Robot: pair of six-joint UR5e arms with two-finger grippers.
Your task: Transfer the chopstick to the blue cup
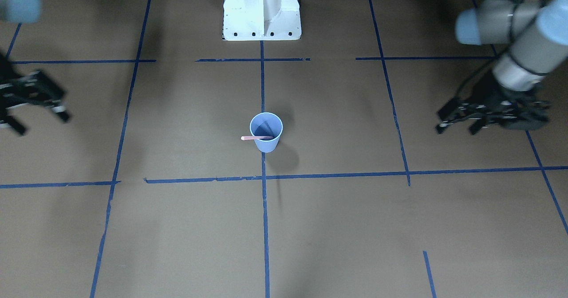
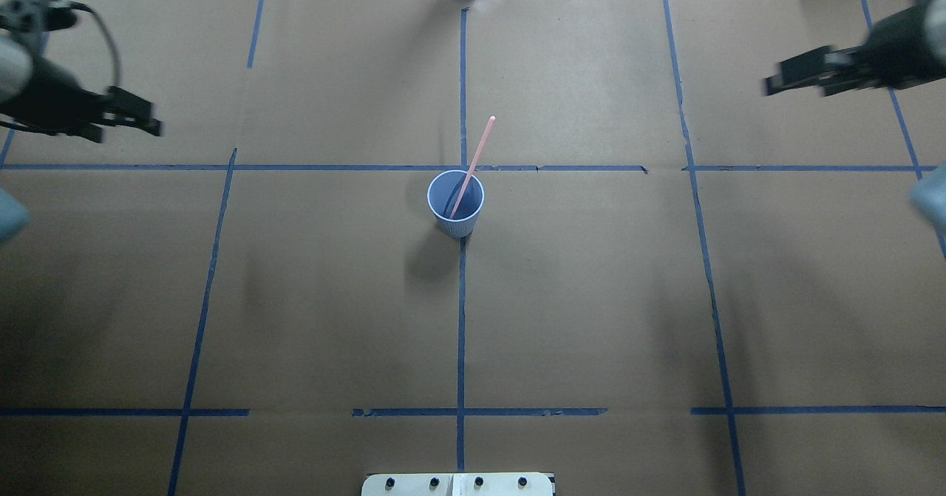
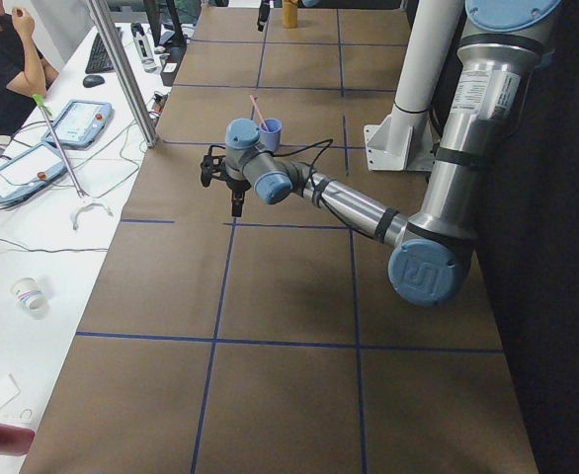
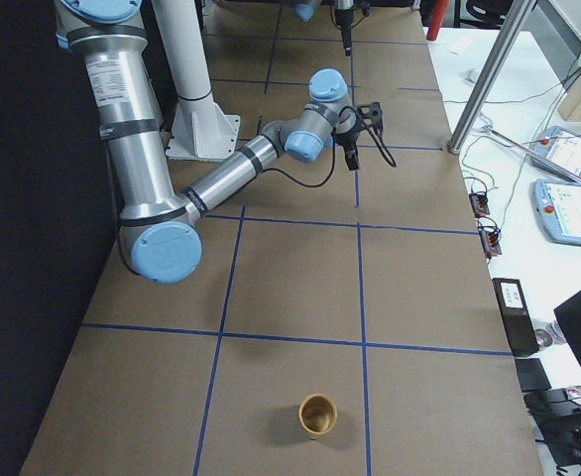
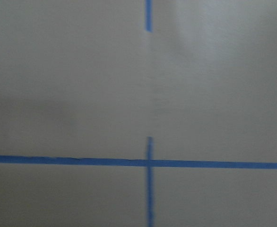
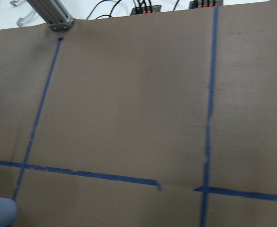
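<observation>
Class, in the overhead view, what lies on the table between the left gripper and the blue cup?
Between left gripper and blue cup: only bare table paper crossed by blue tape lines, shown overhead.

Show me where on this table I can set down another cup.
Bare: the taped squares between the blue cup and the base plate, and those beside the cup. Crowded at centre, where the chopstick leans out of it, and near the right end, where a tan cup stands.

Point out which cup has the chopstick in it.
The blue cup at the centre of the table: the pink chopstick leans out of it. The tan cup near the right end holds no stick.
</observation>
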